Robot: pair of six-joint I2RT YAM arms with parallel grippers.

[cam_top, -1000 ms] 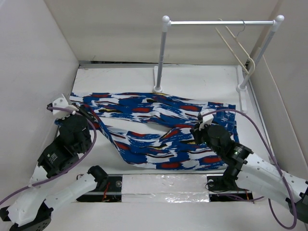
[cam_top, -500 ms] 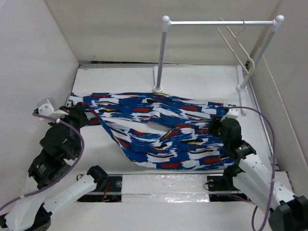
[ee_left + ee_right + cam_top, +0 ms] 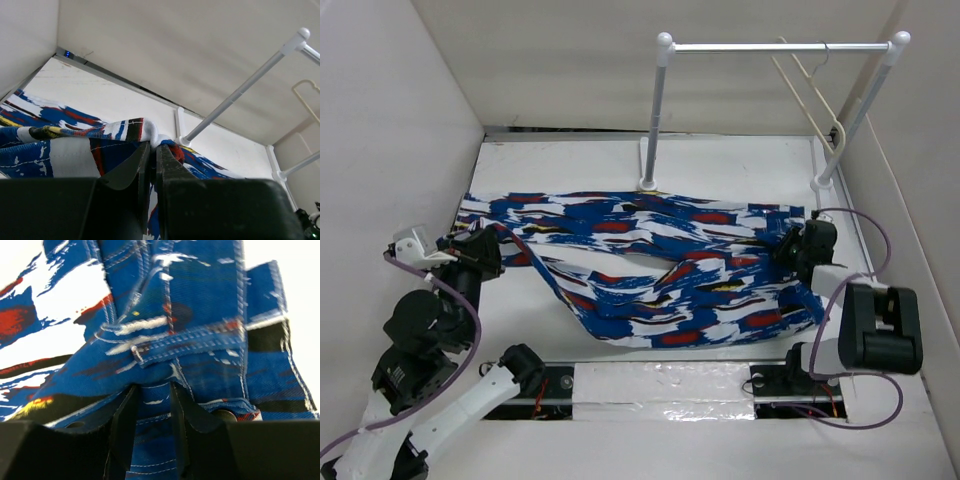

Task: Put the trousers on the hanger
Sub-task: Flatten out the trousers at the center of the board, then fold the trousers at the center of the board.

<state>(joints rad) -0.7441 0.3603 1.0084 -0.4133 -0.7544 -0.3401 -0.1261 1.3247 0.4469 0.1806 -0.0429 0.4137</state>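
Holding the trousers [image 3: 650, 270] stretched across the frame, clamping one end in the left claw [image 3: 486, 242], the right claw [image 3: 786, 250] closing on the other, nearer the hanger [image 3: 804, 102] at upper right

Robotics lab, white enclosure walls [image 3: 380, 120], two bolted arms [image 3: 425, 335], rail stand [image 3: 775, 46]

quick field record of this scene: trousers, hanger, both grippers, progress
trousers: spread on the table, legs left, waist right
hanger: hung on the rail, far right, bare
left gripper: shut on trousers' left end
right gripper: closing on the waistband
progress: trousers not yet on hanger
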